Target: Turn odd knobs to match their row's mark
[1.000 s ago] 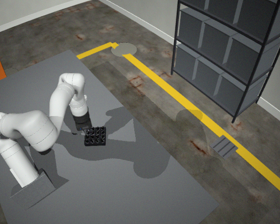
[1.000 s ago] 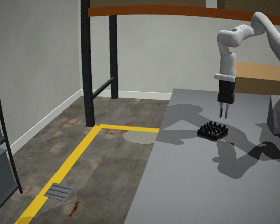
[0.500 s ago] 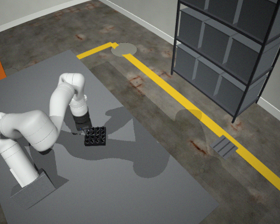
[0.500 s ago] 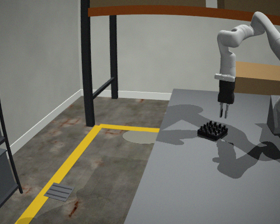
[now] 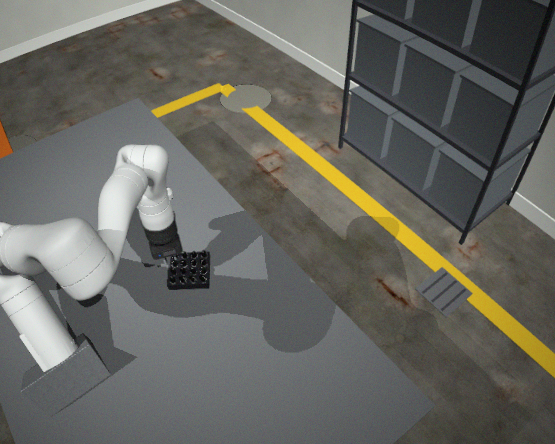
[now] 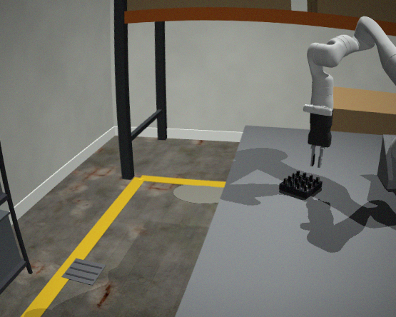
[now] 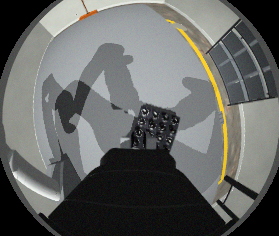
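Observation:
The black knob box [image 5: 188, 270] stands on its feet on the grey table, with several black knobs in rows on top. It also shows in the exterior view [image 6: 301, 185] and in the wrist view [image 7: 155, 127]. The knobs' white lines and the printed names are too small to read. My gripper [image 6: 317, 164] hangs with its fingers pointing down, well above the box and over its edge nearest the arm. The fingers stand partly closed with a narrow gap and nothing between them. In the top view the gripper [image 5: 163, 257] is just left of the box.
The arm's base block [image 5: 63, 370] sits at the table's near left corner. A dark shelf rack [image 5: 456, 85] stands on the floor beyond the yellow line. A brown carton [image 6: 368, 111] lies behind the table. A black rack post [image 6: 123, 86] stands off the table.

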Robot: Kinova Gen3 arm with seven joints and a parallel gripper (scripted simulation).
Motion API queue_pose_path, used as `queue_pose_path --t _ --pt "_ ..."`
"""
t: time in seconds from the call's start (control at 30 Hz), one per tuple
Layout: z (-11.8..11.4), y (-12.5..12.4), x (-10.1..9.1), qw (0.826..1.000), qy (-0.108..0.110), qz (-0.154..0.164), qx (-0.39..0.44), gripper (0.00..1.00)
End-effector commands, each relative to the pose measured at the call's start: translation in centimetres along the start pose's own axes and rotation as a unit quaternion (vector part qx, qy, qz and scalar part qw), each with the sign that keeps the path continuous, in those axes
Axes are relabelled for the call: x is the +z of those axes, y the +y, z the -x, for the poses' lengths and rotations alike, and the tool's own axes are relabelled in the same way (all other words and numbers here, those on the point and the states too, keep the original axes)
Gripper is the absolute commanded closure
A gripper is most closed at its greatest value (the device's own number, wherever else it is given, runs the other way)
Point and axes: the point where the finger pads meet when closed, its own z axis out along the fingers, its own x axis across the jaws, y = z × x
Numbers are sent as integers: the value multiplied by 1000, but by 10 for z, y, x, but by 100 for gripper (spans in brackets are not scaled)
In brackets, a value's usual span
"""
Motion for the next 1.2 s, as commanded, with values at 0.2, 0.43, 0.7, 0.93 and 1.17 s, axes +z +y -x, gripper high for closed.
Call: queue_pose_path --t 0.2,0.43,0.7,0.93,1.17 --pt "0 0 2 1000 1 0 0 54" --pt "0 0 7 1000 1 0 0 54" --pt "-1 0 15 1000 1 0 0 54" --pt "-1 0 24 1000 1 0 0 54" --pt "-1 0 31 1000 1 0 0 54"
